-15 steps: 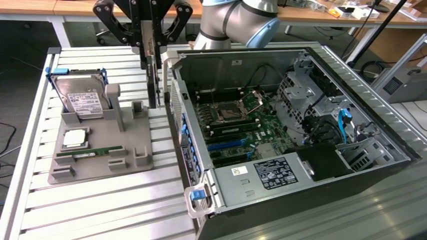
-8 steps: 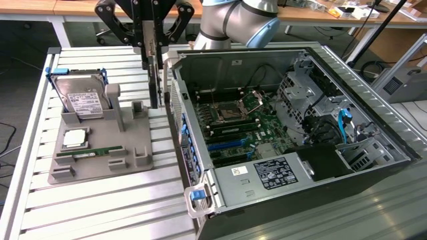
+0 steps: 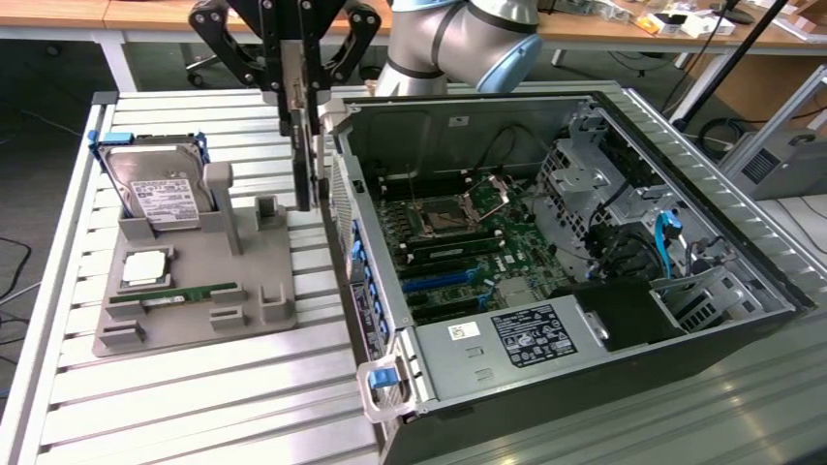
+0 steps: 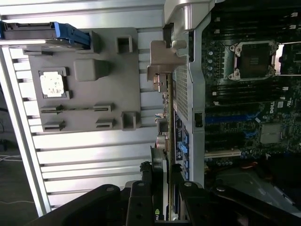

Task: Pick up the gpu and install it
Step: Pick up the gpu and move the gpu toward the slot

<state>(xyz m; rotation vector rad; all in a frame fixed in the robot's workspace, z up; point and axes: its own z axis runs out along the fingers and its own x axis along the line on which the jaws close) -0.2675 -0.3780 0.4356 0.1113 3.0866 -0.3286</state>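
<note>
The gpu (image 3: 305, 165) hangs upright and edge-on in the air, a thin dark board between the grey holder and the open computer case. My gripper (image 3: 301, 92) is shut on its upper end, one finger on each face. In the wrist view the gpu (image 4: 164, 117) runs away from my gripper (image 4: 162, 202) as a narrow edge ending in a silvery metal bracket (image 4: 165, 59). It hovers just outside the case's side wall (image 4: 188, 94), above the slatted table. The motherboard (image 3: 452, 237) lies inside the case with a blue slot (image 3: 437, 281) showing.
The grey holder (image 3: 194, 320) on the slatted table carries a hard drive in a blue frame (image 3: 155, 189), a processor chip (image 3: 145, 266) and a green RAM stick (image 3: 174, 294). The open case (image 3: 672, 320) takes up the exterior view's right. Desks stand behind.
</note>
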